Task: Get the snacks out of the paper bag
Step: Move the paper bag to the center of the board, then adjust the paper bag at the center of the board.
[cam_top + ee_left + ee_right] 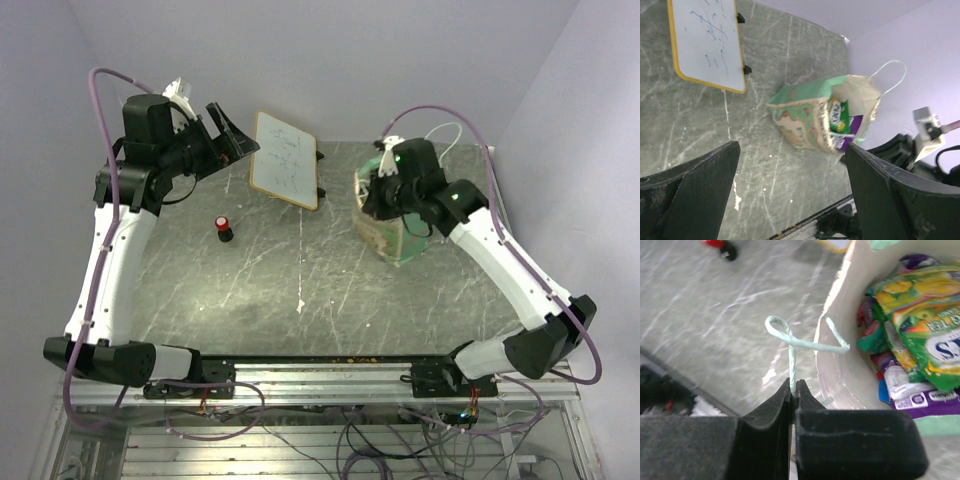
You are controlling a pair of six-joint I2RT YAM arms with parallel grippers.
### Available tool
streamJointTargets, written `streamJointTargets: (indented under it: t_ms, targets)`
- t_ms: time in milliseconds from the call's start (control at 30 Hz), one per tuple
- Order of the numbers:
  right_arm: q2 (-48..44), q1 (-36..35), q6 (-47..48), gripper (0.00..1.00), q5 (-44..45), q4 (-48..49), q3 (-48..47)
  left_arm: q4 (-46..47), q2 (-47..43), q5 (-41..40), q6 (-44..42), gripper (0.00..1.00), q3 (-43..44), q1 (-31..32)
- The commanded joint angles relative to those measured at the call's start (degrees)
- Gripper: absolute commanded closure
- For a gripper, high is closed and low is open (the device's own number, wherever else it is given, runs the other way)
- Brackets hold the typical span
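Right tool: the right tool (792,390) was clenched on the thin string handle (805,342) of the paper bag (805,115), pinching the string just below its loop.
Left tool: the left tool (228,135) was released, jaws spread wide and holding nothing, raised above the far left corner of the table (300,290).
Bag position: the bag sat on the right half of the table, directly under the right wrist. It stood upright.
Key relation: the bag lay well apart from the left tool, across the table to that arm's right, with its open mouth turned toward the left wrist view. The right arm was the nearer of the 2 but was busy with the handle, so the reach inside looked like work for the left one.
Bag contents: the snacks (920,325) were all inside, several glossy packets stacked against 1 wall, a green one on top, purple and teal ones beneath. None lay out on the table.
Other things: a white board (285,160) stood between the 2 arms at the back, and a small red-and-black cylinder (224,228) stood near it to the left.
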State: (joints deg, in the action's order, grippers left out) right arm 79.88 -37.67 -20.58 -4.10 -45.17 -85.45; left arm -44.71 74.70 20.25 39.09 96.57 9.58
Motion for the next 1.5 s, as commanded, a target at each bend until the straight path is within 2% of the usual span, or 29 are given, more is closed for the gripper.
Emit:
streamJointTargets:
  t_ms: [0, 133, 200, 333, 433, 533, 700, 767, 900, 1067, 1267, 1467]
  targets:
    - [1.33, -10.11, -8.27, 1.0, -4.39, 7.07, -1.76, -1.26, -3.07, 3.13, 2.95, 0.04, -2.37, -0.36]
    - [5.35, -15.03, -10.69, 1.0, -5.3, 11.85, -5.45, -2.17, -5.25, 3.12, 3.41, 0.04, -4.78, -0.36]
    - [6.68, -15.45, -11.54, 0.94, -6.77, 14.35, -6.62, -2.72, -6.37, 3.21, 3.68, 0.04, -5.85, -0.36]
    - [7.77, -15.47, -10.18, 0.73, -5.47, 14.43, -9.55, -2.74, -7.96, 4.87, 4.7, 0.04, -8.49, -0.36]
    - [6.69, -15.33, -6.43, 0.48, 0.28, 10.65, -11.83, -1.13, -8.87, 8.06, 5.62, 0.05, -11.95, -0.36]
    - [5.11, -15.16, -2.02, 0.3, 6.8, 6.26, -14.05, 1.78, -9.49, 10.82, 6.61, 0.08, -14.66, -0.28]
    - [2.41, -13.26, 1.29, 0.13, 19.71, -0.68, -16.39, 2.65, -7.76, 12.09, 5.66, 0.07, -18.06, 2.61]
    - [1.83, -10.16, 0.39, 0.11, 20.85, -2.22, -16.53, 0.25, -5.17, 10.17, 3.62, 0.08, -18.15, 6.35]
    - [0.49, -0.36, -3.83, 0.11, 12.24, 0.09, -13.28, -2.19, -1.31, 3.36, 1.45, 0.13, -17.25, 15.48]
    - [-0.24, 3.07, -7.93, 0.14, 7.28, 5.87, -10.63, -1.16, 1.2, 0.59, 2.44, 0.15, -18.04, 17.57]
    - [0.27, 4.36, -5.02, 0.14, 10.48, 4.36, -13.55, 1.59, 2.44, 4.69, 4.0, 0.35, -18.58, 18.34]
    - [5.43, 6.34, 2.34, 0.12, 21.58, -8.65, -23.17, 3.83, 0.23, 6.51, 7.03, 0.54, -20.6, 18.36]
